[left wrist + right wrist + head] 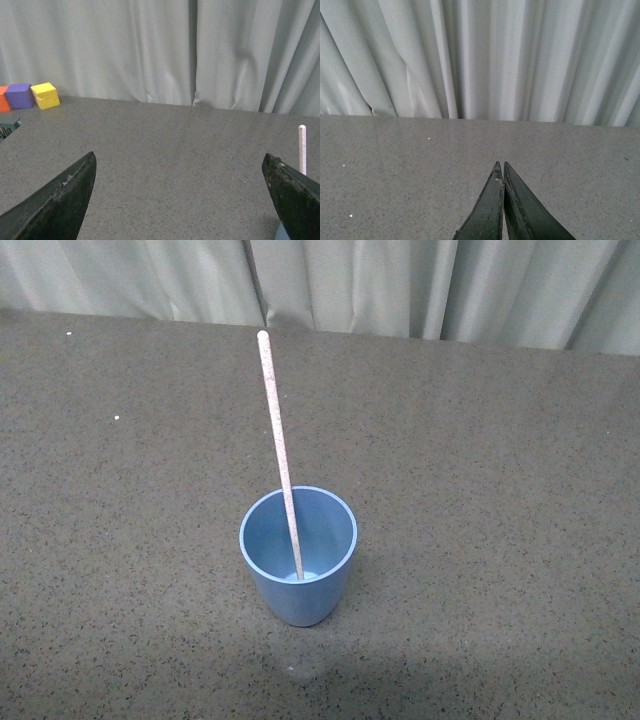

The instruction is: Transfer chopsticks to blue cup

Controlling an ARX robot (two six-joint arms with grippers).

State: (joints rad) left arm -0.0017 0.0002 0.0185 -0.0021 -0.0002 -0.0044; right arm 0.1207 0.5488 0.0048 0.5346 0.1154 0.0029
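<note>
The chopstick [281,465] stands inside the blue cup [298,602], with its lower end on the cup floor and its upper part leaning over the far rim, so the task looks finished. The stick seems light, thin and stiff, and its smooth surface may slip. If it must be taken again, the free upper half is the best place to hold it. The cup also seems light and could tip if the stick is pushed. The left hand [178,157] is spread wide and empty, while the right hand [500,167] is pressed together on nothing. Three coloured blocks [45,95] lie close together on the worktop [500,490], near the curtain [150,50], and they block nothing.
</note>
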